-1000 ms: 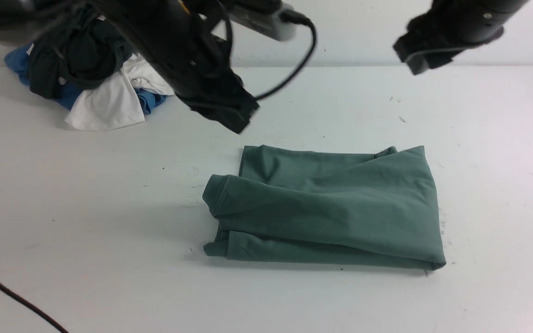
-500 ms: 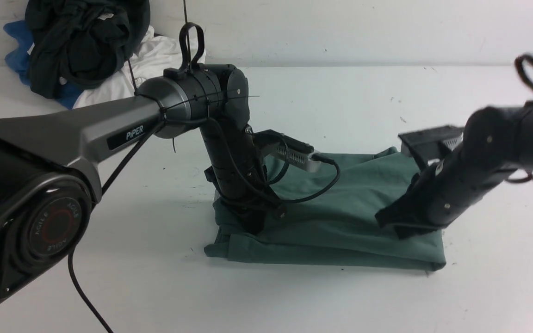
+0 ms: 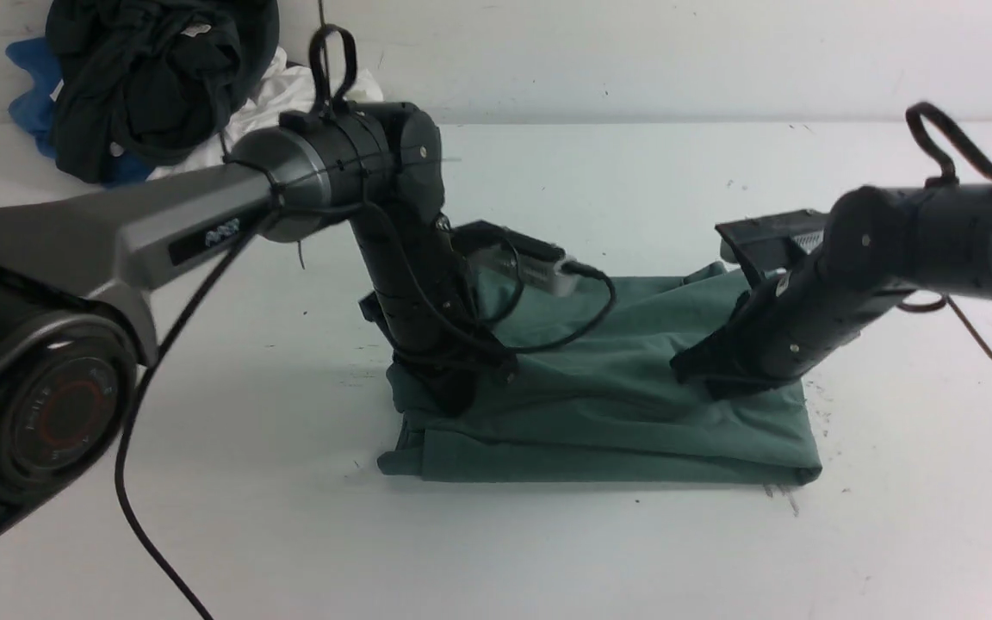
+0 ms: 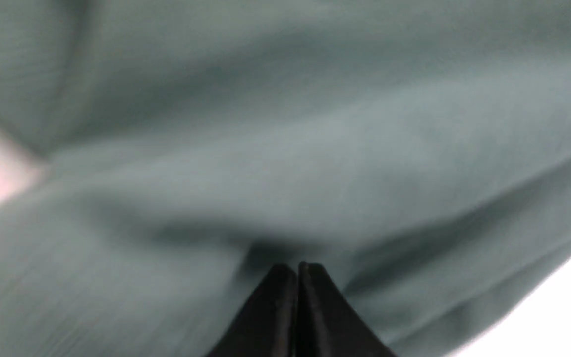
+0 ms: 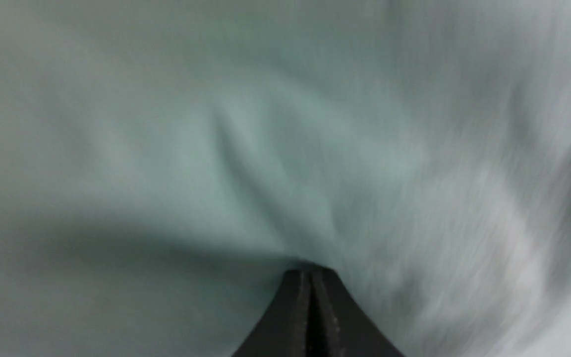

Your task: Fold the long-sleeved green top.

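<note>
Green long-sleeved top (image 3: 625, 413): lies folded into a thick, roughly rectangular bundle on the white table (image 3: 892, 534), about mid-table and slightly right of centre; several layers show stacked along the near edge; a rolled fold bulges at its left end; the cloth is wrinkled between the two arms
Left gripper (image 3: 453, 398): comes steeply down onto the left end of the top; in the left wrist view the tips (image 4: 298, 270) are clenched together with no gap, pressed into the green cloth (image 4: 285, 148), which dimples around them; no cloth shows caught between them, so it is pressing rather than gripping
Right gripper (image 3: 692, 372): slants down from the right onto the right half of the top, near the middle of its upper surface; in the right wrist view the tips (image 5: 309, 275) are likewise clenched shut and pushed into the fabric (image 5: 246, 148), creases fanning out from the contact point; whether any cloth is pinched there I cannot tell, as the view is blurred
Left arm (image 3: 160, 224): stretches across the left foreground, its black cable (image 3: 143, 482) trailing toward the near edge
Clothes pile (image 3: 151, 86): sits at the far left corner, well apart from the top; a blackish dark-green garment on top of white (image 3: 289, 90) and blue (image 3: 27, 69) ones
</note>
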